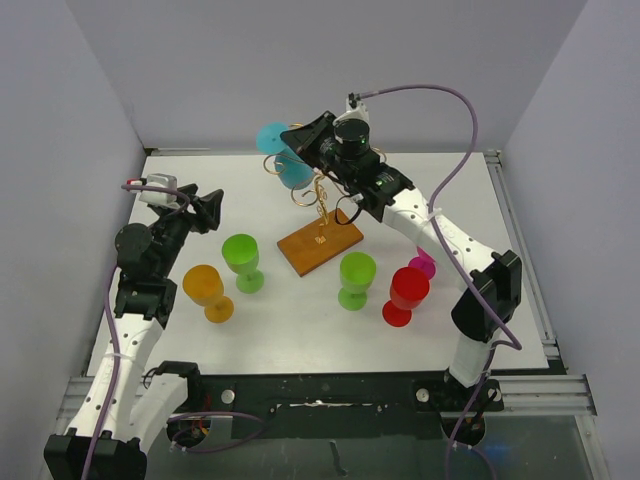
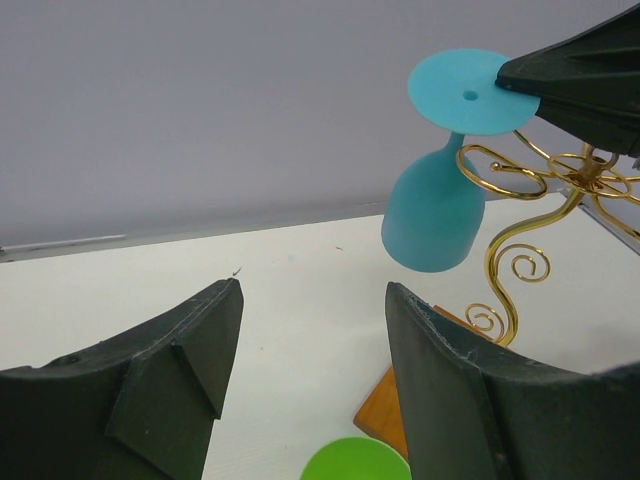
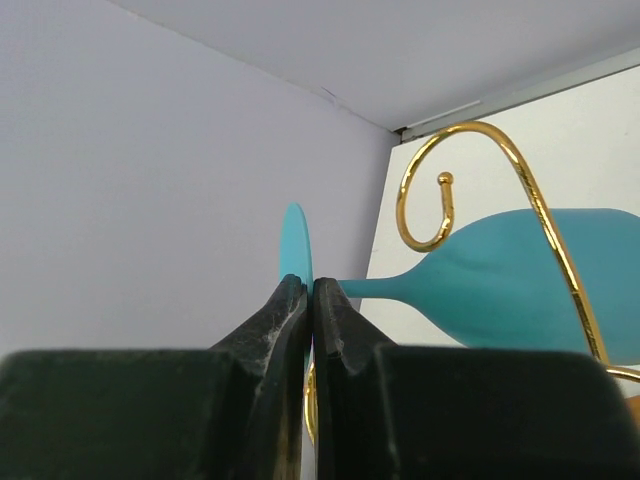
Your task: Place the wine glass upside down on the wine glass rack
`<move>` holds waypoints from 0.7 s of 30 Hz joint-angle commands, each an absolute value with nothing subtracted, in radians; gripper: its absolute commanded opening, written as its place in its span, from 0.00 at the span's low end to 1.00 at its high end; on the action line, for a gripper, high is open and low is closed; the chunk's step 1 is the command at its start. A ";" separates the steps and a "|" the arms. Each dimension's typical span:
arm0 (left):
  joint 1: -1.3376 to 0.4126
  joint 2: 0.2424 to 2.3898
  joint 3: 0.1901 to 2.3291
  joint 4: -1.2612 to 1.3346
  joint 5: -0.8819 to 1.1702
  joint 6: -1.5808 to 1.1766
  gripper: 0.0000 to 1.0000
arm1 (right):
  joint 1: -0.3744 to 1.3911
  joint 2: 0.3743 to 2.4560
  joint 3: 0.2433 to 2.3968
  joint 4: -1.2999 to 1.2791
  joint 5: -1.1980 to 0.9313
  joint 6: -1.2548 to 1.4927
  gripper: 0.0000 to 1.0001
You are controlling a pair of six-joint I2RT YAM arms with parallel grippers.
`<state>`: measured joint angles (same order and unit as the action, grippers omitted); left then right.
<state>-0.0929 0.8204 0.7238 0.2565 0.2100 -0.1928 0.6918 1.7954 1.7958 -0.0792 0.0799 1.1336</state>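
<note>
The teal wine glass (image 1: 294, 171) hangs upside down above the table, bowl down and round foot up. My right gripper (image 1: 298, 134) is shut on the rim of that foot (image 3: 295, 240), its fingertips (image 3: 290, 300) pinching the thin disc. The glass's stem sits right beside a curled arm of the gold wine glass rack (image 1: 322, 198); I cannot tell whether it rests in the arm. The rack's wooden base (image 1: 320, 248) lies mid-table. In the left wrist view the teal wine glass (image 2: 432, 220) and the rack (image 2: 512, 250) show ahead. My left gripper (image 1: 208, 212) stands open and empty at the left.
Several other glasses stand in front of the rack: a green one (image 1: 241, 258), an orange one (image 1: 206, 290), a second green one (image 1: 356, 277), a red one (image 1: 407, 292) and a magenta one (image 1: 424, 264). Grey walls close in the back and sides.
</note>
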 commanded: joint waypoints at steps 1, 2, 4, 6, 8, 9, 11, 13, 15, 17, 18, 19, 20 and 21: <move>-0.097 0.811 0.728 0.300 0.196 -0.199 0.58 | 0.680 1.728 1.786 -0.043 0.122 1.126 0.00; -0.098 0.811 0.727 0.301 0.195 -0.199 0.58 | 0.678 1.725 1.782 -0.043 0.128 1.127 0.00; -0.098 0.811 0.728 0.301 0.193 -0.199 0.58 | 0.678 1.719 1.776 -0.042 0.139 1.124 0.00; -0.098 0.811 0.727 0.300 0.192 -0.201 0.58 | 0.675 1.716 1.773 -0.046 0.150 1.123 0.00; -0.098 0.811 0.727 0.301 0.192 -0.201 0.58 | 0.672 1.709 1.769 -0.048 0.158 1.122 0.00; -0.098 0.813 0.727 0.301 0.192 -0.201 0.58 | 0.671 1.707 1.767 -0.047 0.164 1.123 0.00; -0.098 0.813 0.727 0.301 0.190 -0.201 0.58 | 0.667 1.701 1.764 -0.045 0.173 1.120 0.00; -0.098 0.814 0.728 0.301 0.190 -0.201 0.58 | 0.662 1.697 1.764 -0.044 0.180 1.117 0.00; -0.098 0.814 0.727 0.302 0.189 -0.201 0.58 | 0.653 1.696 1.767 -0.047 0.183 1.114 0.00; -0.098 0.815 0.728 0.301 0.188 -0.201 0.58 | 0.645 1.695 1.767 -0.048 0.186 1.112 0.00; -0.098 0.816 0.728 0.301 0.188 -0.201 0.58 | 0.641 1.695 1.767 -0.049 0.188 1.112 0.00; -0.098 0.816 0.727 0.300 0.188 -0.201 0.58 | 0.635 1.694 1.767 -0.049 0.189 1.112 0.00; -0.098 0.816 0.727 0.301 0.187 -0.201 0.58 | 0.631 1.696 1.767 -0.049 0.188 1.111 0.00; -0.098 0.816 0.728 0.300 0.186 -0.201 0.58 | 0.627 1.697 1.767 -0.051 0.187 1.109 0.00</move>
<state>-0.0929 0.8207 0.7219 0.2565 0.1993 -0.1986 0.6449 1.7481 1.7630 -0.0971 0.1551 1.1294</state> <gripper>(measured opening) 0.575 0.039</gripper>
